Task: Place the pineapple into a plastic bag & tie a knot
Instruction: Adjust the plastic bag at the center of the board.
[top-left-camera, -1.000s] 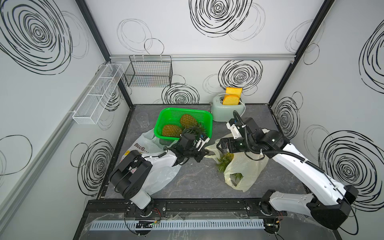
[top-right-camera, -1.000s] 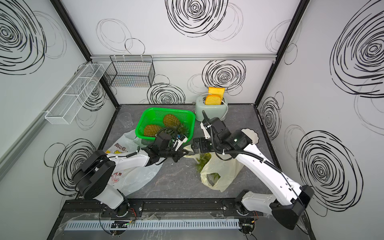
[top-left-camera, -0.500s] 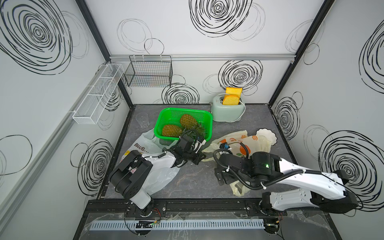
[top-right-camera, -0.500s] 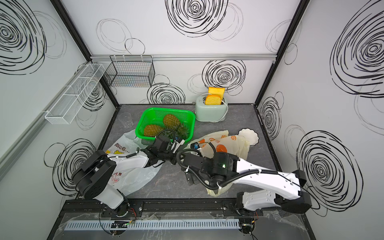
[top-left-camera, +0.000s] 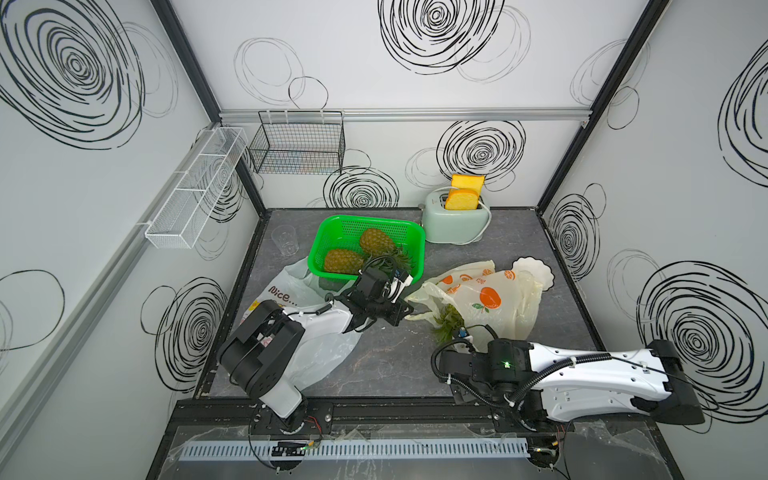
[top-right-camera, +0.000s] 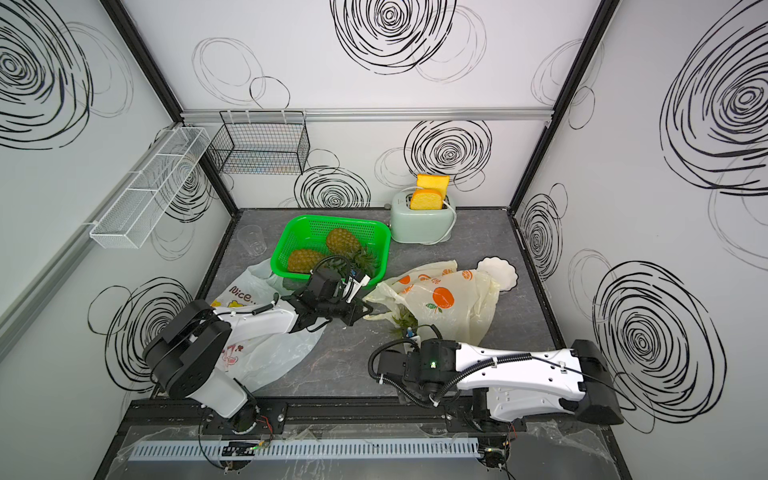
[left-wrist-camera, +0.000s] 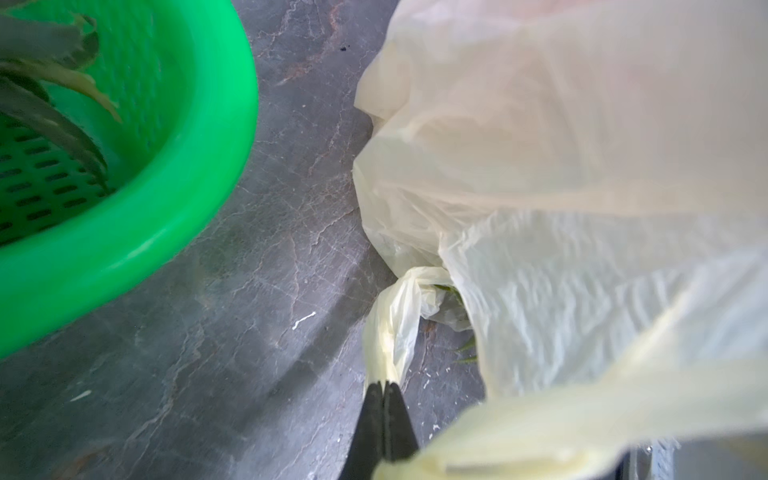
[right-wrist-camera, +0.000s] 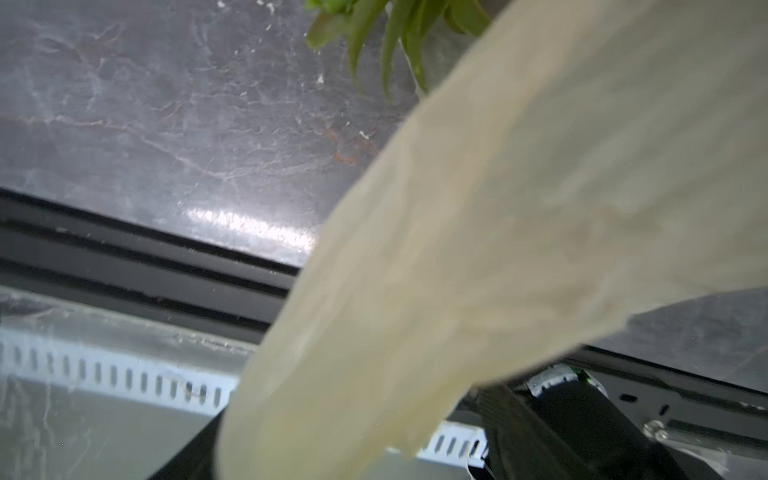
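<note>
**Crown at the bag's mouth, one handle pinched: where the knot could fail**

The pineapple lies inside the cream, orange-printed plastic bag on the bench; only its green crown shows, poking out of the bag's mouth towards the front edge; two spare pineapples sit in the green basket, apart from the bag

The left claw is clamped tight on one twisted handle of the bag, low over the bench; the right claw sits low near the front edge, just beside the crown; a broad strip of the bag drapes across its wrist view; whether its jaws are open or gripping that strip I cannot tell

The likely troubles, as I judge them: the film is thin and slick, so a hard pull may slide the handle out of the left claw or tear it; the stiff crown leaves stand in the mouth, so they may get tied into the knot or pierce the plastic; if the right claw has no real hold, the two ends cannot be crossed and the mouth falls open; the bag lies on its side, so a tug could drag the fruit out; the left arm works close to the basket and may knock it
</note>
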